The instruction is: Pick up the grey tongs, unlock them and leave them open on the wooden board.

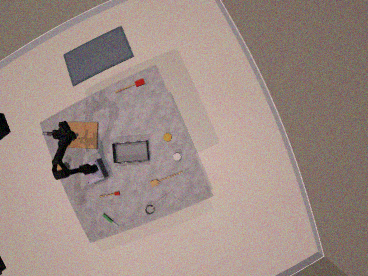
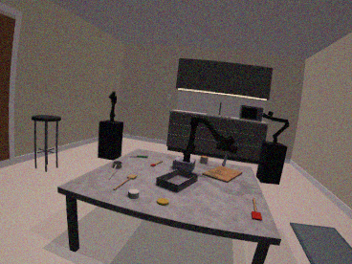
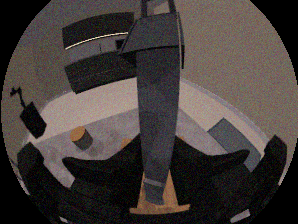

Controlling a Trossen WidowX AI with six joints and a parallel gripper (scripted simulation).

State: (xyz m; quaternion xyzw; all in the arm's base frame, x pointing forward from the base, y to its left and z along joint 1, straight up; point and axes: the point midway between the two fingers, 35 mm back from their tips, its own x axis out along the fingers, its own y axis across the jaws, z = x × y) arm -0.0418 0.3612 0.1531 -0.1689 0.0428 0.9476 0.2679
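We see the gripper [image 3: 157, 197] clamped on the grey tongs [image 3: 158, 96], held in the air above the wooden board [image 2: 222, 173]. In the exterior view the tongs hang tips down; the tin [image 2: 176, 181] sits beside the board.

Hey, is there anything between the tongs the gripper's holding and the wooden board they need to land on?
Nothing visible. The gripper is shut on the grey tongs and holds them above the wooden board. The board's top looks bare, and the roasting tin sits off to one side, out of the way.
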